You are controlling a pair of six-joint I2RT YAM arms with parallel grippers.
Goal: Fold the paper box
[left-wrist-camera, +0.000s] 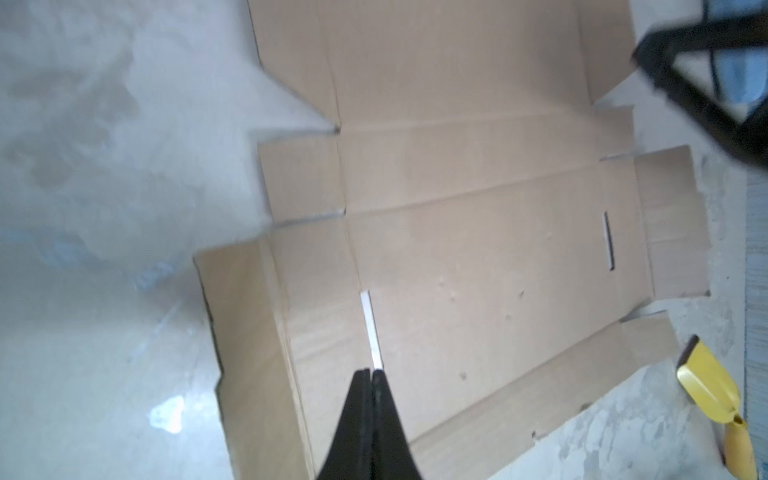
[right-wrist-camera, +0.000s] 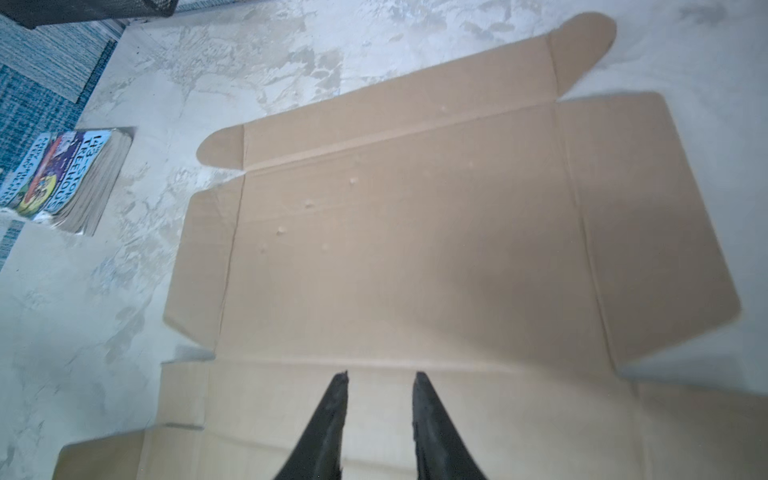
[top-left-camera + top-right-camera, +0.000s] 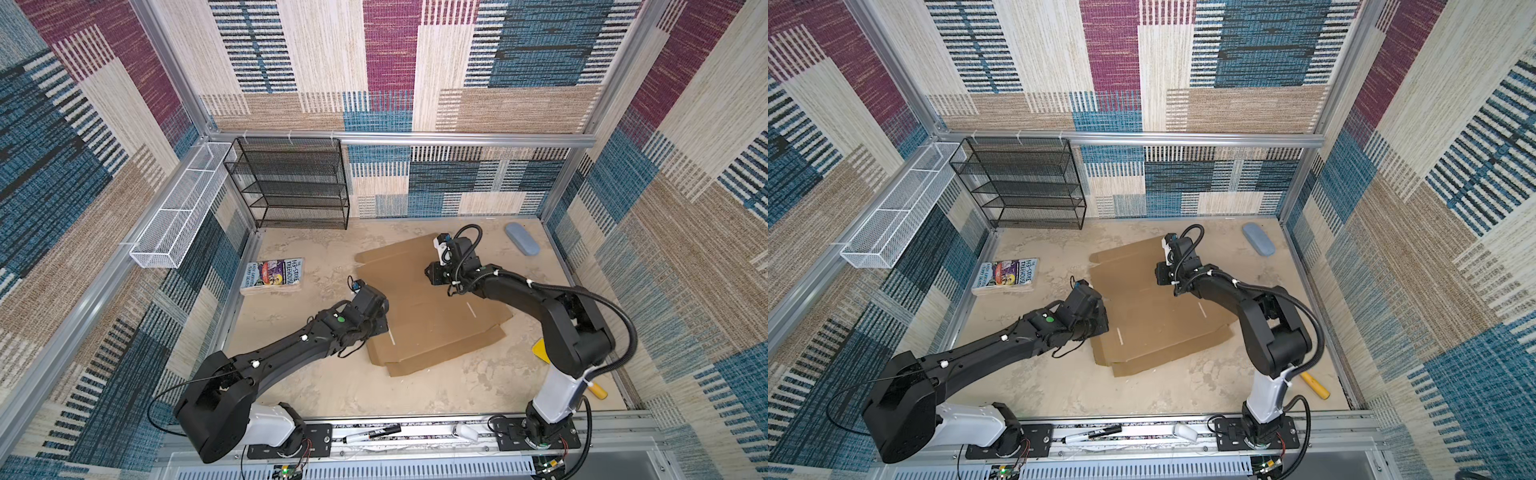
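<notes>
Right tool [image 2: 381,375] hovers parted above paper box [image 2: 415,257].

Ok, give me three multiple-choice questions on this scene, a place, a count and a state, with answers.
1. In a top view, the book lies: A) left of the paper box; B) on it; C) beneath it.
2. Slits cut in the paper box: A) none; B) two; C) five.
3. The left claw is: A) wide open; B) shut; C) holding the book.
Answers: 1 A, a clear gap separates them; 2 B, two pale slits show; 3 B, its fingers meet, nothing between.
</notes>
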